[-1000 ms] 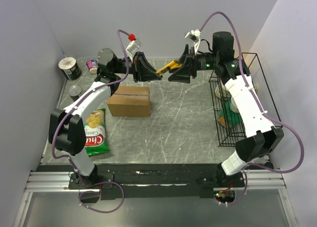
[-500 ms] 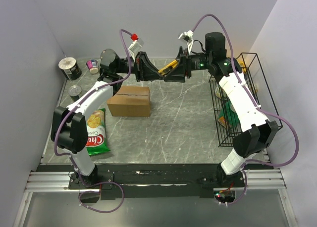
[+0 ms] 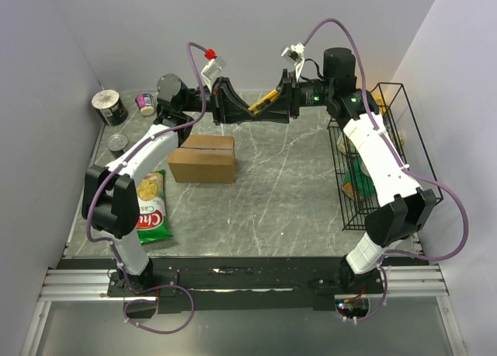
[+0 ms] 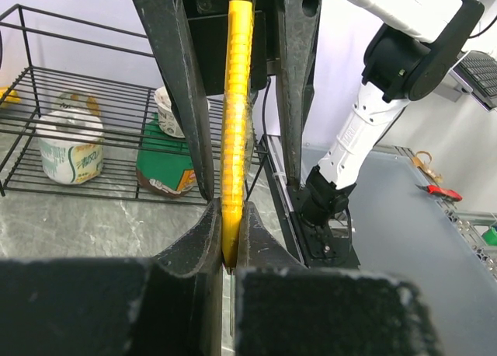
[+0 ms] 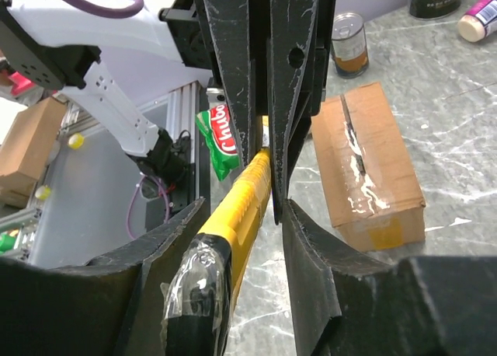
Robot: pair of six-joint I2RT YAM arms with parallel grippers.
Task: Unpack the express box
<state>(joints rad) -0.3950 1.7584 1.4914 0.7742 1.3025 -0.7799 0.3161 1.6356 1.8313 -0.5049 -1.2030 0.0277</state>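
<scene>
The express box point(image 3: 202, 158) lies flat on the table's left half, its clear tape seam up; the right wrist view has it point(image 5: 373, 165) below and to the right. Above the table's far edge my left gripper point(image 3: 250, 113) is shut on one end of a yellow utility knife point(image 3: 264, 103), pinched at the fingertips point(image 4: 211, 208). My right gripper point(image 3: 273, 111) faces it and straddles the knife's black taped end point(image 5: 198, 294). Its jaws are open: the left finger point(image 5: 167, 239) lies against the knife point(image 5: 241, 200), and a gap shows at the right finger.
A black wire basket point(image 3: 386, 111) holding cups and packets stands at the right edge. A green chips bag point(image 3: 149, 208) lies by the left arm. Three cans point(image 3: 109, 107) point(image 3: 116, 142) point(image 3: 145, 103) sit at the far left.
My right gripper has moved left onto the knife's end and its jaws have narrowed around it. The left gripper has kept its hold, shifting slightly.
</scene>
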